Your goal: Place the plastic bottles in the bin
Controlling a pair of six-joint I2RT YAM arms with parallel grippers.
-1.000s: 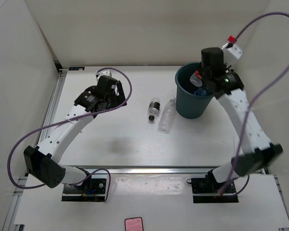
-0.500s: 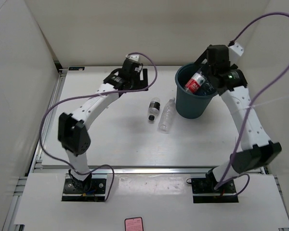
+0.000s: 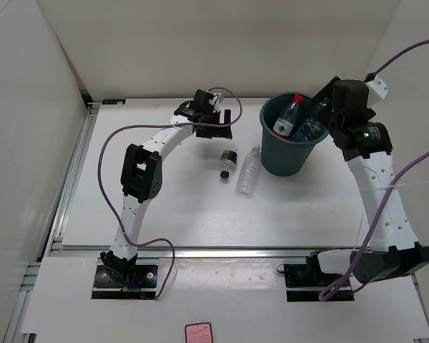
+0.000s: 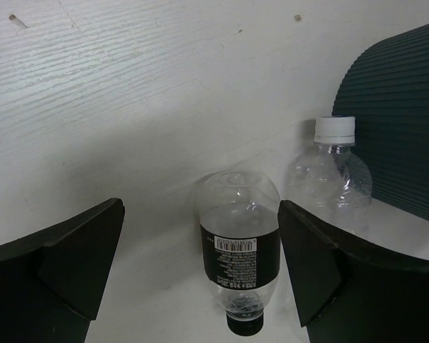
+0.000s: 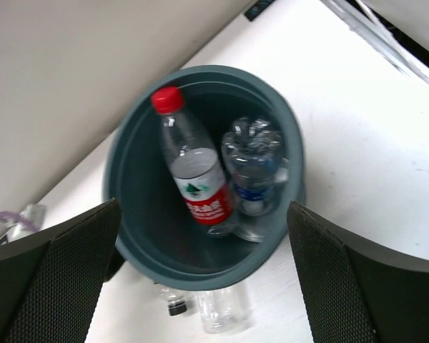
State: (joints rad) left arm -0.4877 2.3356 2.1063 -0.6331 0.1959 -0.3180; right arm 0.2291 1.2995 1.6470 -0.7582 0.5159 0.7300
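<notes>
**Two bottles in the bin, two on the table**

The bin (image 3: 289, 161) stands upright at the far right of the table (image 3: 164, 204). Inside it, the red-labelled bottle (image 5: 198, 187) leans with its red cap up near the rim. The blue-labelled bottle (image 5: 254, 174) sits just beside it, and the two appear to touch.

Outside the bin, to its left, the unlabelled bottle (image 4: 330, 180) lies on its side just beside the bin's wall, with its white cap pointing to the far edge. The black-labelled bottle (image 4: 241, 249) lies next to it, on the side away from the bin, with its black cap pointing to the near edge. There is a narrow gap between these two.

The right gripper (image 5: 204, 214) hangs above the bin's mouth. Its jaws are spread wide and hold nothing. The left gripper (image 4: 200, 214) is over the black-labelled bottle. Its jaws are also spread wide, one finger on each side of the bottle with space between, gripping nothing.
</notes>
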